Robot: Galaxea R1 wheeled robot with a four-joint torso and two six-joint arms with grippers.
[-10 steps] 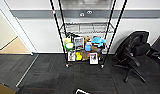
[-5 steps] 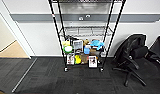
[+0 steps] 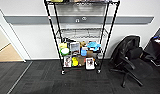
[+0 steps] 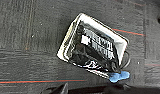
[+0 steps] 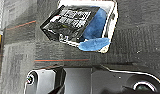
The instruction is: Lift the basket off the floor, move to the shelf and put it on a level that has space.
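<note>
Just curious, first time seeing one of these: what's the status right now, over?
Jaws: right open, left can't tell. Basket seen over carpet, dark items and blue cloth inside. Shelf ahead, middle tier bare, lower tiers crowded. Chair right of it.

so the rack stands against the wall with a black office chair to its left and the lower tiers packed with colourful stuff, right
Not quite: in the head view the black office chair stands to the right of the rack, not its left. The rest holds: the rack is against the wall, and its lower tiers are packed with colourful items.
</note>
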